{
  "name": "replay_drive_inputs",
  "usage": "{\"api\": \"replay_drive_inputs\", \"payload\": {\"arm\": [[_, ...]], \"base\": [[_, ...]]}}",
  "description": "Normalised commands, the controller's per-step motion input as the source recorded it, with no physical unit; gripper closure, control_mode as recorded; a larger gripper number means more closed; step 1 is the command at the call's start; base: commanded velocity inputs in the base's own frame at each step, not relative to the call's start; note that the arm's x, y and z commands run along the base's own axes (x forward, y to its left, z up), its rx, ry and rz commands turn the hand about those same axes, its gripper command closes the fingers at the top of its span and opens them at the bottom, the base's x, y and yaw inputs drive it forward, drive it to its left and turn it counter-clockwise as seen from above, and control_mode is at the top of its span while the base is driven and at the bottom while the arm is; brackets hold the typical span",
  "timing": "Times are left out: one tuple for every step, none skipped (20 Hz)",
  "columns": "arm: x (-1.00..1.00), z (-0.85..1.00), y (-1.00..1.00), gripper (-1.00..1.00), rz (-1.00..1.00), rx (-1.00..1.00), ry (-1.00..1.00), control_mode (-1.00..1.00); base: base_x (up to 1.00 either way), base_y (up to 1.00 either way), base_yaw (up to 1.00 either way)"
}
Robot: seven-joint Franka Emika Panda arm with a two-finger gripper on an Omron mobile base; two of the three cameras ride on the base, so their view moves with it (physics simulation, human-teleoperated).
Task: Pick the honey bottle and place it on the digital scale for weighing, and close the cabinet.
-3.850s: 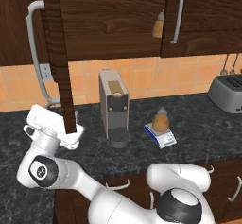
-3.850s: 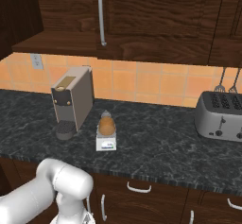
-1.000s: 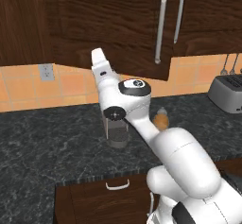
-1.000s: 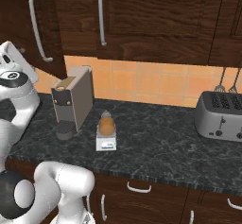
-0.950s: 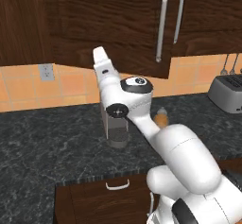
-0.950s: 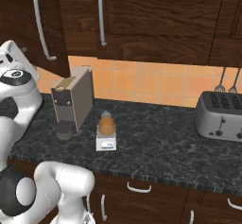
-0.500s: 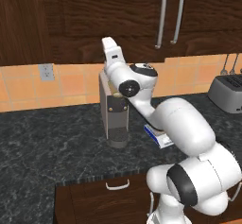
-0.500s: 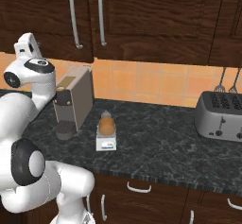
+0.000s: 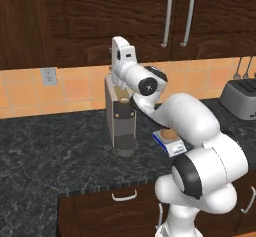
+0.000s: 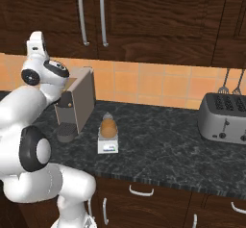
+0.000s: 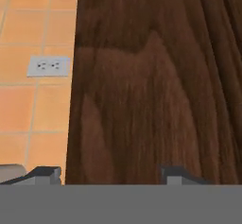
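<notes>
The amber honey bottle (image 10: 108, 126) with its pale cone cap stands upright on the small white digital scale (image 10: 107, 147) on the dark counter. In the left base view my arm covers most of the honey bottle (image 9: 169, 133) on the scale (image 9: 173, 149). The dark wood cabinet (image 10: 144, 15) has both doors flush and shut, with the silver bar handles (image 9: 168, 16) side by side. My gripper (image 9: 119, 47) is raised against the cabinet's lower edge, above the coffee machine. In the hand view the gripper (image 11: 111, 175) is open, its fingertips (image 11: 45, 173) apart and close to the wood face (image 11: 151, 76).
A tall grey coffee machine (image 10: 77, 104) stands left of the scale, under my hand. A silver toaster (image 10: 226, 116) sits at the right end of the counter, with utensils hanging above it. A wall outlet (image 9: 49, 76) is on the orange tiles. Drawers (image 9: 124, 197) run below the counter.
The left cabinet door has swung the rest of the way shut. My hand has followed it to the right and now sits at the cabinet's lower edge. Bottle and scale have not moved.
</notes>
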Motion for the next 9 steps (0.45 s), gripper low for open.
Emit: {"api": "replay_drive_inputs", "payload": {"arm": [[0.50, 0.04, -0.01, -1.00, 0.03, 0.07, 0.19, -1.00], [0.48, 0.02, -0.02, -1.00, 0.03, 0.07, 0.19, -1.00], [0.46, 0.00, -0.02, -1.00, 0.03, 0.07, 0.20, -1.00], [0.45, 0.02, 0.00, -1.00, 0.03, 0.06, 0.20, -1.00], [0.44, 0.07, 0.00, -1.00, 0.01, 0.06, 0.20, -1.00], [0.43, 0.10, 0.00, -1.00, 0.01, 0.06, 0.21, -1.00], [0.45, 0.12, 0.00, -1.00, 0.01, 0.06, 0.23, -1.00], [0.45, 0.20, 0.00, -1.00, 0.00, 0.07, 0.23, -1.00], [0.47, 0.28, 0.00, -1.00, 0.00, 0.05, 0.27, -1.00]], "base": [[0.00, 0.00, 0.00], [0.00, 0.00, 0.00], [0.00, 0.00, 0.00], [0.00, 0.00, 0.00], [0.00, 0.00, 0.00], [0.00, 0.00, 0.00], [0.00, 0.00, 0.00], [0.00, 0.00, 0.00], [0.00, 0.00, 0.00]]}}
